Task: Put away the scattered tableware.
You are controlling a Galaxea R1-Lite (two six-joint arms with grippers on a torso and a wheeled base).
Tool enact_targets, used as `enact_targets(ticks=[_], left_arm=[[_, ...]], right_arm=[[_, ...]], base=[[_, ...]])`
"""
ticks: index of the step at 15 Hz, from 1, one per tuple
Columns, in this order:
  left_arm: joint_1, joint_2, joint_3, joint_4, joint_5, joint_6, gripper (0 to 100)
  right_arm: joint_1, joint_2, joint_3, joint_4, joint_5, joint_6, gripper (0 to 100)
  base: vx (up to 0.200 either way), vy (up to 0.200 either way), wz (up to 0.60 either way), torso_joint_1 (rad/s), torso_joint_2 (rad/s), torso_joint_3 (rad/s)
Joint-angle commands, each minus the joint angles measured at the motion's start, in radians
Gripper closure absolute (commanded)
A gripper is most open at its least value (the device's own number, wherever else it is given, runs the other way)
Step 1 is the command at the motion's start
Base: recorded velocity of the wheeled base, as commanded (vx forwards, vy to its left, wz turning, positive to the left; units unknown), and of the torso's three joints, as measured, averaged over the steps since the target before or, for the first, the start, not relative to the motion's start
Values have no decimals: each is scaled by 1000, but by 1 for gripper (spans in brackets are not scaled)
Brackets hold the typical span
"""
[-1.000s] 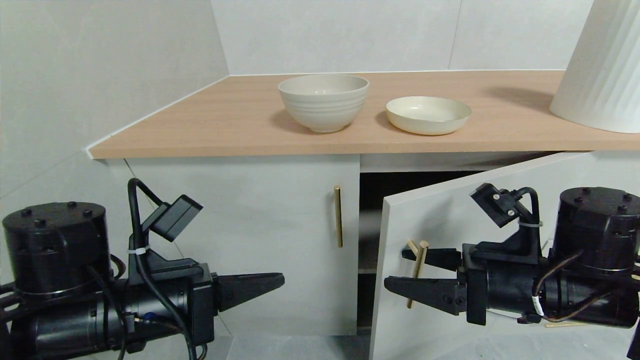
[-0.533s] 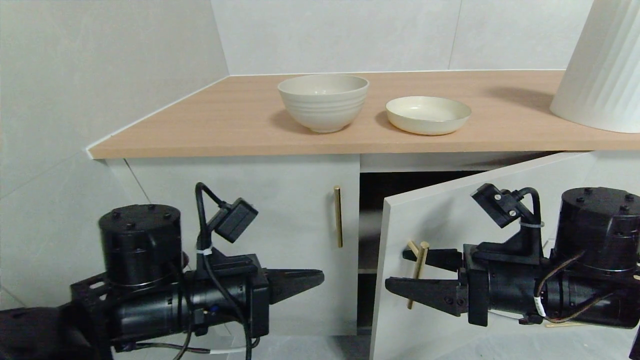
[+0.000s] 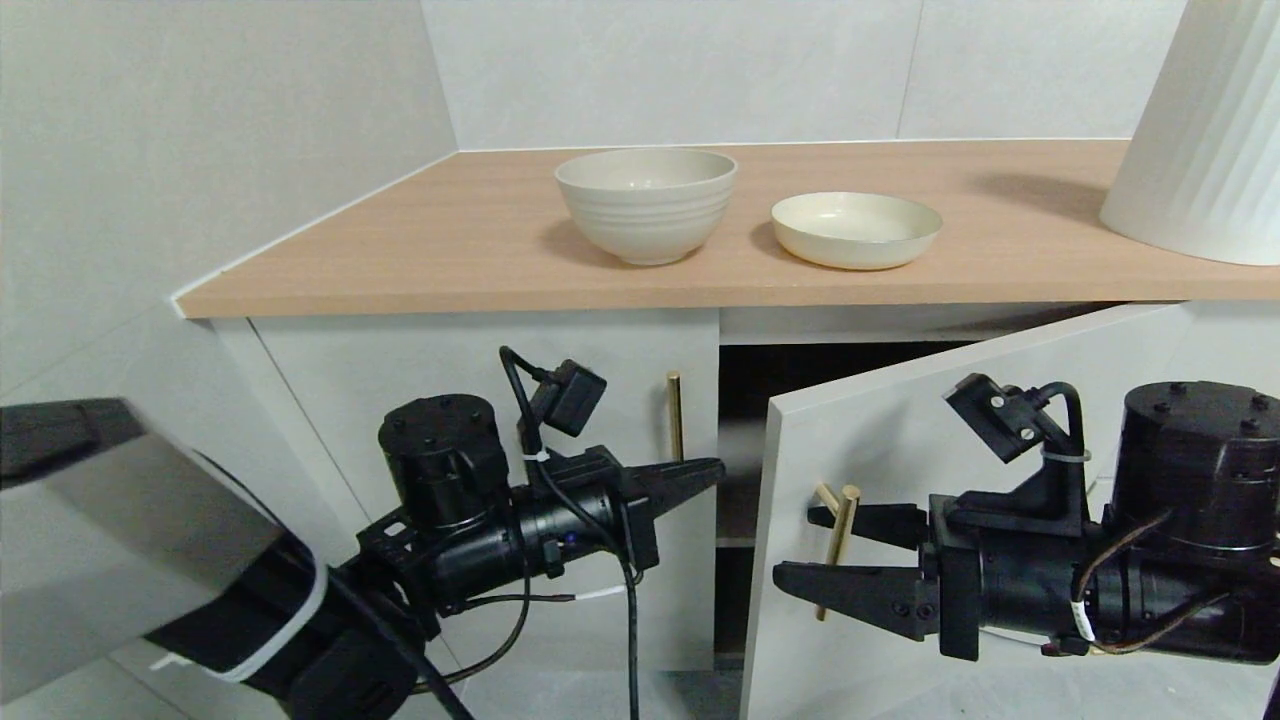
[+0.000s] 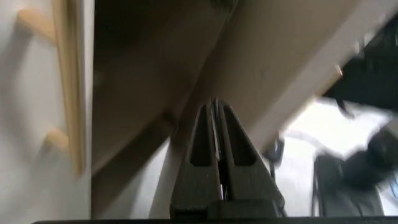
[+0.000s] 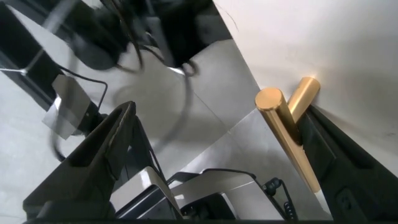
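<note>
**My left arm went over to the shut door**

In the last second my left tool [image 3: 712, 467] moved a long way. It had been low down by my left side. It slid forward across the white left door [image 3: 480, 370] of the cupboard. It ended with its tip just beside that door's thin gold handle [image 3: 675, 410], near the dark gap [image 3: 740, 400] in the middle. Its two fingers were pressed together, with nothing in them.

My right tool [image 3: 795, 543] did not move. Its fingers were apart, one on each side of the gold bar handle [image 3: 846, 497] on the white right door [image 3: 900, 400], which stood partly open. They were not squeezing the bar.

The deep cream bowl with rings round it [image 3: 646, 203] and the shallow cream dish [image 3: 856, 229] stayed where they were. They sat side by side, not touching, up on the brown wooden desk [image 3: 400, 260]. A tall white ribbed thing [image 3: 1200, 150] stood at the far right of the desk.

I think this meant I was still getting the cupboard ready. No dish was put away yet. My left tool would need to open its fingers before it could take that handle. After that, both dishes had to come off the desk and go inside.
</note>
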State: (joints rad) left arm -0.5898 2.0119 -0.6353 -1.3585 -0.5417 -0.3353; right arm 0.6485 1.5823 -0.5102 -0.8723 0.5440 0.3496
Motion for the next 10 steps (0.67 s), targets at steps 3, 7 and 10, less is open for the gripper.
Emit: enact_targets(ticks=[3,7,10], left_arm=[[-73,142,-84,-60,32,-31,100],[-74,165,-201,-27,32,-31,100],[-81,165,-202,-28,31,-31,100]], right_arm=[[0,-7,10,0,1,-1,0],[0,-5,21,-2,1,-4,0],[0,-30,50,0,-6,-9,0]], base=[[0,0,0,0,0,0],[0,0,0,0,0,0],[0,0,0,0,0,0]])
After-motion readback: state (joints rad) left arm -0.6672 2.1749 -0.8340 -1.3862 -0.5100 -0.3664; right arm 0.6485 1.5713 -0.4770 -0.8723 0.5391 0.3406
